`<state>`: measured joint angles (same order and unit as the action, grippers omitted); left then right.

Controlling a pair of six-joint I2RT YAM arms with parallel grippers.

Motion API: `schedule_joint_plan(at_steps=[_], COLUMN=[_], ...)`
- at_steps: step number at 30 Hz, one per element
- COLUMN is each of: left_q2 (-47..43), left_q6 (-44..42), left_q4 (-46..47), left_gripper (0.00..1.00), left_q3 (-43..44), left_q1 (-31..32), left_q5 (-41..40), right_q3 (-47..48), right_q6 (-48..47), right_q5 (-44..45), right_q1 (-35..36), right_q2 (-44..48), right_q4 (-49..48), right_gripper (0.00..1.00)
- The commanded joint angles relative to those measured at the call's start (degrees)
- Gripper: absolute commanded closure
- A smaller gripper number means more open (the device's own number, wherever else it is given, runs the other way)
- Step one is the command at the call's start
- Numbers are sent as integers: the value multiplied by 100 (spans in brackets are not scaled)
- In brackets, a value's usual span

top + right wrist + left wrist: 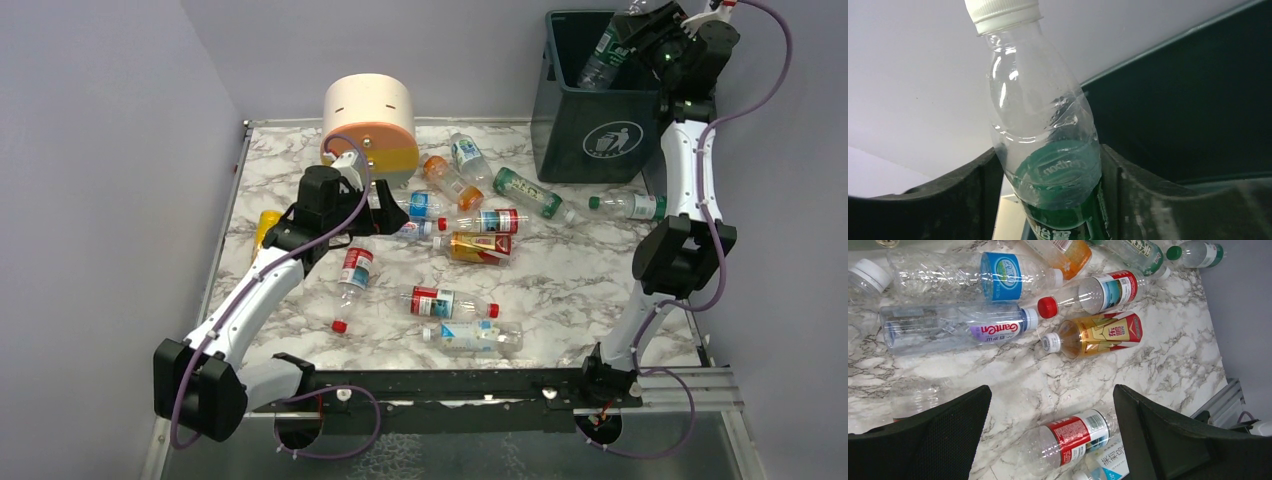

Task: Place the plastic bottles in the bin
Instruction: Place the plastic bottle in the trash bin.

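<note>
My right gripper [638, 48] is raised above the dark teal bin [590, 135] at the back right. It is shut on a clear plastic bottle [1043, 115] with a green label and white cap, both fingers [973, 195] pressing its sides. That bottle [603, 55] hangs tilted over the bin's opening. My left gripper [1052, 392] hovers open over the marble table, with nothing between its fingers. Below it lies a red-labelled bottle [1073, 437]. An amber bottle [1098, 333] and a purple-labelled bottle [953, 330] lie further off. Several more bottles [470, 337] are scattered on the table.
A cream cylindrical drawer unit [370, 125] stands at the back, just behind my left gripper [395, 215]. A yellow bottle [266, 227] lies near the table's left edge, and a green-capped bottle [627, 206] lies in front of the bin. Walls close in the left and right sides.
</note>
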<state>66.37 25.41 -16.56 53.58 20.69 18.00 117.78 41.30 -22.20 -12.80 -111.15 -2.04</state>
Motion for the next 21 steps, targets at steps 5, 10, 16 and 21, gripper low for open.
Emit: schedule_joint_plan(at_steps=[5, 10, 16, 21], left_q2=[368, 446, 384, 232], left_q6=[-183, -211, -243, -240], left_q4=[-100, -37, -7, -6], left_gripper=[1, 1, 1, 1], left_q3=[353, 373, 330, 319], left_q1=[-11, -11, -11, -11], left_q5=[-174, -165, -156, -140], right_q3=[294, 581, 471, -440], right_q6=[-561, -844, -1033, -1239], right_q5=[66, 66, -218, -599], right_q1=[-3, -3, 42, 208], right_q2=[-127, -96, 358, 1215], right_q4=[389, 780, 1155, 1331], right_gripper=[18, 6, 1, 1])
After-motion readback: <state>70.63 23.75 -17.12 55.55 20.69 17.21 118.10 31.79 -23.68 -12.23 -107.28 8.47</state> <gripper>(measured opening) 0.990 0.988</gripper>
